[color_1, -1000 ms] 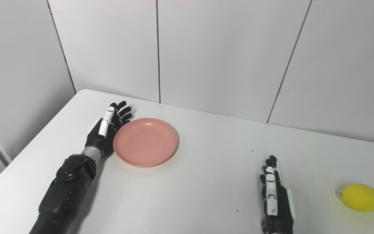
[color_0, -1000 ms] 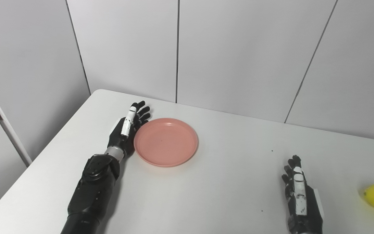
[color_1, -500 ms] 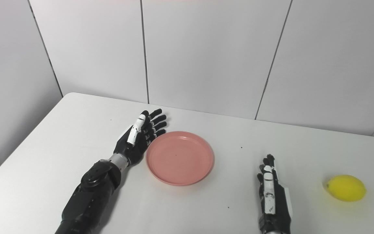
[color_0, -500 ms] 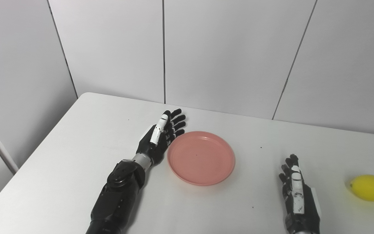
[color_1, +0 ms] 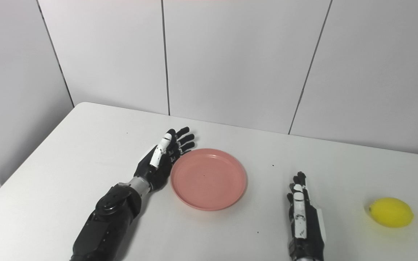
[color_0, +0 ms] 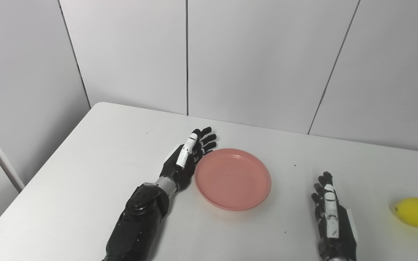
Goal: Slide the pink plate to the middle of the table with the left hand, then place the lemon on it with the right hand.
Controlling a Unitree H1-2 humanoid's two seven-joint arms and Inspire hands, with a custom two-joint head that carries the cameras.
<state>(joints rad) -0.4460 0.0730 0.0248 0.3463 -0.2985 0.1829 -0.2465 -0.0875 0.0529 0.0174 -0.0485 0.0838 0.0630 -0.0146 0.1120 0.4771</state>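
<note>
Now pink plate against left hand.

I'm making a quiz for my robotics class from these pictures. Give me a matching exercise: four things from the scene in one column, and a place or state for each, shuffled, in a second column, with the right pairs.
Things:
1. pink plate
2. lemon
3. left hand
4. right hand

Places or states:
A. open, against the plate's left edge
B. far right on the table, untouched
C. open, flat, between plate and lemon
D. empty, near the middle of the table

Pairs: 1-D, 2-B, 3-A, 4-C
</note>
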